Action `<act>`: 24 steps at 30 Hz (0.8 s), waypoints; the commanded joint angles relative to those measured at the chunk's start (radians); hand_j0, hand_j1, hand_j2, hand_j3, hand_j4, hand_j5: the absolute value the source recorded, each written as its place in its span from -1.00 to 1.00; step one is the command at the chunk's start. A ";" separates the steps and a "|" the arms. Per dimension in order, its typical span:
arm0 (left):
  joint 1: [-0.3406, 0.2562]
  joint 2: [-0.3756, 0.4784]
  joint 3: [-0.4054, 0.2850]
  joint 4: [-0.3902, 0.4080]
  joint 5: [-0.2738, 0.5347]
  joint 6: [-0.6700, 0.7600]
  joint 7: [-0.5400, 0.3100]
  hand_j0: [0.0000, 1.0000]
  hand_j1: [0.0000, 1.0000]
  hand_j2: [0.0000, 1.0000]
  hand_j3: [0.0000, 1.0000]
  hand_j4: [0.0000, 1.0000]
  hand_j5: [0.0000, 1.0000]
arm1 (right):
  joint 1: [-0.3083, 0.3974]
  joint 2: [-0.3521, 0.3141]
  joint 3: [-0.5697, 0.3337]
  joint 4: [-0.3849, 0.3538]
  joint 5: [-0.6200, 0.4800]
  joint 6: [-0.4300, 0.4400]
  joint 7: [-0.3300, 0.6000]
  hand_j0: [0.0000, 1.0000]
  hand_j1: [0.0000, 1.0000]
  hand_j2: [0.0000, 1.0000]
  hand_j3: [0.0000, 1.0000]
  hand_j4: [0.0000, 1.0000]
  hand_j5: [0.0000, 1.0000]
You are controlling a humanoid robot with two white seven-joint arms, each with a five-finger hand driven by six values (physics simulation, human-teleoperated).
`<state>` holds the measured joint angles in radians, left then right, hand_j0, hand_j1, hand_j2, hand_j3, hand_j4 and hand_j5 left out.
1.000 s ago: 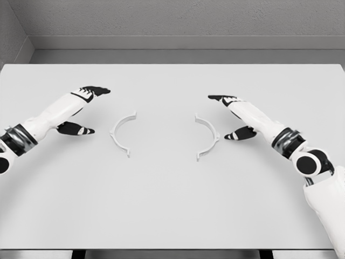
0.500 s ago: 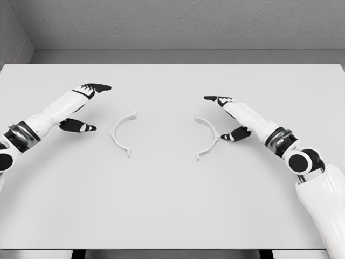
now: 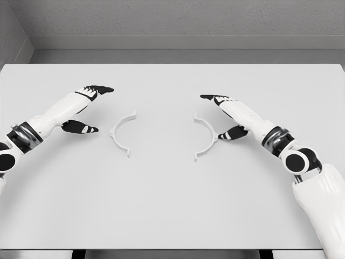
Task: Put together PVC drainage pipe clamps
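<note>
Two clamp halves apart mid-table (image 3: 172, 205): left half (image 3: 122, 132), right half (image 3: 207, 136).

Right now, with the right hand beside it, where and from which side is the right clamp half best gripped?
Probably at the middle of its arc. The right clamp half lies flat on the table, its bulge toward the open right hand and its ends pointing to the left clamp half. Coming from the right, thumb and fingers could pinch the thin band there.

White table (image 3: 172, 205): two white clamp halves, left half (image 3: 122, 134), right half (image 3: 206, 137), apart.
</note>
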<state>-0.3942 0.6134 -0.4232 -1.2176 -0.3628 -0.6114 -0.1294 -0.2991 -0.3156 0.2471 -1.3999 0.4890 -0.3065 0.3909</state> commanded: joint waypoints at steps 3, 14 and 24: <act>0.000 0.000 0.001 0.000 0.007 0.001 0.001 1.00 1.00 1.00 1.00 1.00 1.00 | 0.000 0.003 0.003 -0.004 -0.006 0.004 0.000 1.00 1.00 1.00 1.00 1.00 1.00; 0.000 0.000 0.000 0.000 0.007 0.001 0.001 1.00 1.00 1.00 1.00 1.00 1.00 | 0.000 0.004 0.038 -0.027 -0.006 0.007 0.000 1.00 1.00 1.00 1.00 1.00 1.00; -0.011 -0.015 -0.022 0.013 0.007 0.001 0.001 1.00 1.00 1.00 1.00 1.00 1.00 | -0.008 0.020 0.067 -0.051 -0.006 0.044 0.000 1.00 1.00 1.00 1.00 1.00 1.00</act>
<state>-0.4050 0.5981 -0.4444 -1.2047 -0.3629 -0.6115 -0.1294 -0.3068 -0.3025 0.3119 -1.4511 0.4872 -0.2669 0.3910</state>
